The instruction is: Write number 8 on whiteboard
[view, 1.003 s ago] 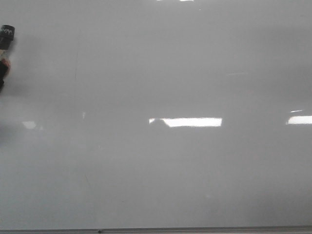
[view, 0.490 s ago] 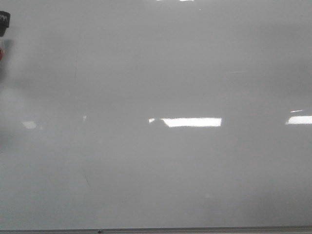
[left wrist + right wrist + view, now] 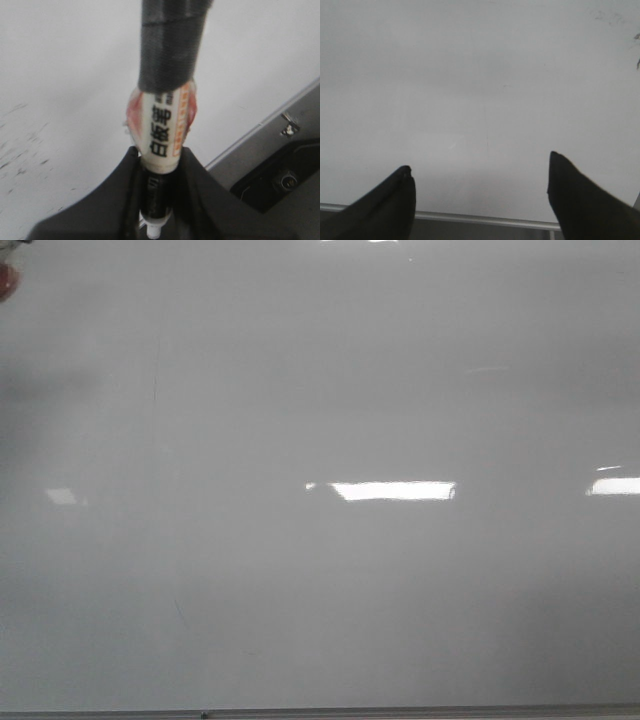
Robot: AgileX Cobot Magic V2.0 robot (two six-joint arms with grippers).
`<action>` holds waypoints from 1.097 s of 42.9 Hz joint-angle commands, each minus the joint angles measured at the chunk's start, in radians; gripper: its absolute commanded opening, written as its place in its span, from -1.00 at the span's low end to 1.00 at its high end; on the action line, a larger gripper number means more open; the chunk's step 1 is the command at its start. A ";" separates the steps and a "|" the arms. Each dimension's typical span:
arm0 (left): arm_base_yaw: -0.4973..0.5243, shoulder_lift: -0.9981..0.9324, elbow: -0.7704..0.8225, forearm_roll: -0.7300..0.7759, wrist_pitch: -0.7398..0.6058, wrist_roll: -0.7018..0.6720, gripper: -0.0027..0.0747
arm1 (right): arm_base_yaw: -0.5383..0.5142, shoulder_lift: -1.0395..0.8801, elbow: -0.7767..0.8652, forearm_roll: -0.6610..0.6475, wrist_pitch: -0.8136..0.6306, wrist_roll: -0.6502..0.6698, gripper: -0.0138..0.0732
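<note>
The whiteboard (image 3: 320, 390) fills the front view, glossy grey-white with bright light reflections. No black number 8 shows on it in any view. My left gripper (image 3: 160, 155) is shut on a marker (image 3: 162, 125), white with black characters, an orange strip and a black taped far part. It hangs over the whiteboard (image 3: 60, 75) close to its edge. In the front view only a small reddish bit (image 3: 6, 280) of it shows at the top left corner. My right gripper (image 3: 480, 162) is open and empty over the whiteboard (image 3: 480, 75), near its metal edge.
The thin grey metal edge (image 3: 400, 711) runs along the board's near side and shows in the right wrist view (image 3: 485, 219). Faint old scratch marks (image 3: 20, 150) lie on the board. Beyond the edge is a dark grey surface with a black recess (image 3: 280, 175).
In the front view the marker and left gripper at the left edge have moved up and away, almost out of the frame. The board's surface looks the same.
</note>
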 commanded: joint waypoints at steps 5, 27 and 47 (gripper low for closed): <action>-0.145 0.002 -0.053 -0.044 0.021 0.108 -0.98 | 0.024 0.127 -0.106 0.060 0.017 -0.136 0.63; -0.454 0.133 -0.106 -0.059 0.093 0.246 -0.98 | 0.245 0.400 -0.230 0.491 0.251 -0.862 0.63; -0.563 0.133 -0.106 -0.063 0.070 0.252 -0.98 | 0.531 0.533 -0.301 0.634 0.171 -1.047 0.50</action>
